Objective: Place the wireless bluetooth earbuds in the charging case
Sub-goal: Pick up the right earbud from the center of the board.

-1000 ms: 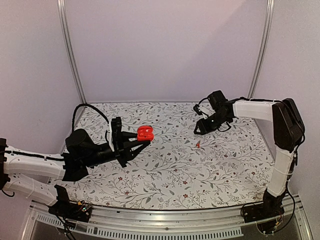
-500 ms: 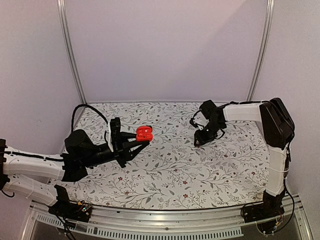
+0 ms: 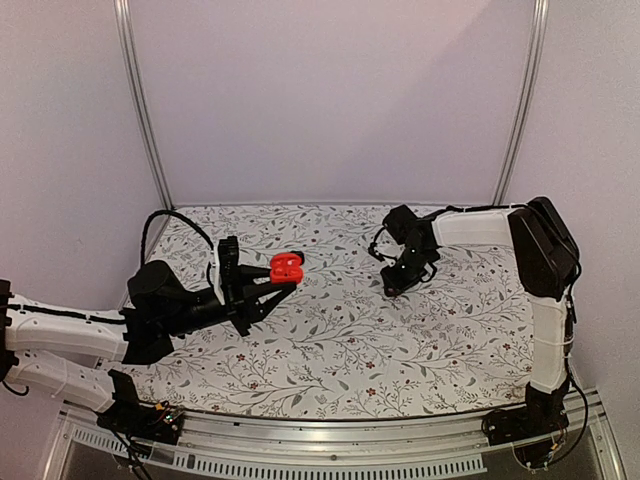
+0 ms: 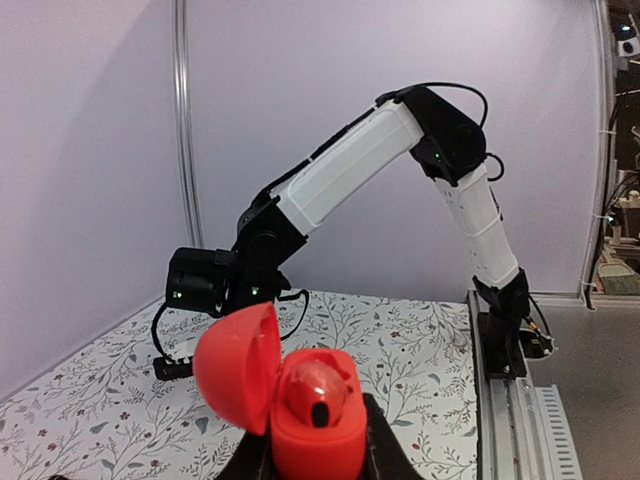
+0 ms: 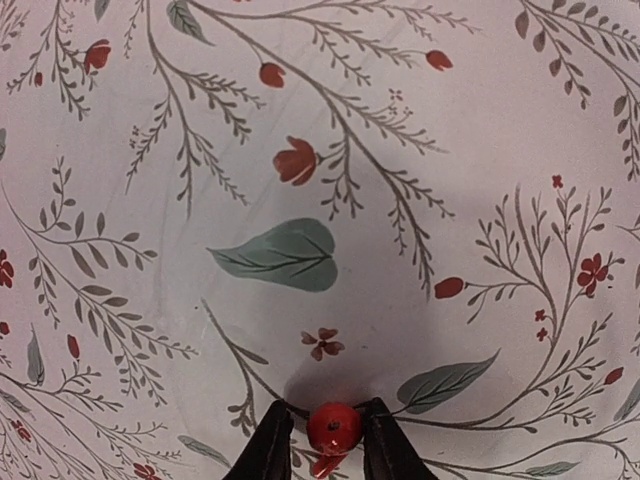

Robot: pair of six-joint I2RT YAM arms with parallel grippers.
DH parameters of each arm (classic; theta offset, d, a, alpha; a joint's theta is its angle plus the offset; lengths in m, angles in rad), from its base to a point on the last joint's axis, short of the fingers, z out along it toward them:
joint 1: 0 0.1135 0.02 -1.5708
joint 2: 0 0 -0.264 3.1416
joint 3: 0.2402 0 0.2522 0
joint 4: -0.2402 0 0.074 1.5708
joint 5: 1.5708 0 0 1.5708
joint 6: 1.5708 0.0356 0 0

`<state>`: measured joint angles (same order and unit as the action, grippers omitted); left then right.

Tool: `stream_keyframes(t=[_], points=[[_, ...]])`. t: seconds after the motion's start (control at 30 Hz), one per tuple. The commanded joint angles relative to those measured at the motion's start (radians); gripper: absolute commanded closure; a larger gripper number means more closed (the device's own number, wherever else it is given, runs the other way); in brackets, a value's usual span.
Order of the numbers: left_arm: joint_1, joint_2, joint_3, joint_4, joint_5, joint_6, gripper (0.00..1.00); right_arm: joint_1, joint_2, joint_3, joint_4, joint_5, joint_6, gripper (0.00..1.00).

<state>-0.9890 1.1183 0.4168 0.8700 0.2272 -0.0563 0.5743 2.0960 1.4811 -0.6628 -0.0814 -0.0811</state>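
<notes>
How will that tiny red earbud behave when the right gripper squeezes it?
The earbud looks round and glossy, so it may slip or roll out of the right gripper. It is barely wider than a fingertip, so probably light and easily flicked away.

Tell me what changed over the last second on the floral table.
The right gripper swung left and down and is now closing its fingers around the small glossy red earbud. The left gripper stayed shut on the open red plastic charging case, barely shifting.

light: bright, even | shadows: soft, faint | focus: sharp throughout
</notes>
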Motion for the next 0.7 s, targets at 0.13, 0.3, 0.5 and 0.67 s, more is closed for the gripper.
stream_keyframes(t=[0.13, 0.3, 0.5, 0.67], points=[[0.013, -0.017, -0.012, 0.012, 0.003, -0.004, 1.00, 0.071, 0.037, -0.015, -0.062, 0.075, -0.018, 0.81], [0.013, -0.018, -0.012, 0.006, 0.003, -0.003, 1.00, 0.094, 0.024, -0.025, -0.059, 0.068, -0.026, 0.86], [0.014, -0.017, -0.017, 0.008, -0.004, -0.009, 1.00, 0.095, -0.033, -0.043, -0.014, 0.041, -0.024, 0.88], [0.017, -0.011, -0.030, 0.022, -0.014, -0.017, 1.00, 0.095, -0.119, -0.097, 0.092, 0.013, -0.010, 0.89]])
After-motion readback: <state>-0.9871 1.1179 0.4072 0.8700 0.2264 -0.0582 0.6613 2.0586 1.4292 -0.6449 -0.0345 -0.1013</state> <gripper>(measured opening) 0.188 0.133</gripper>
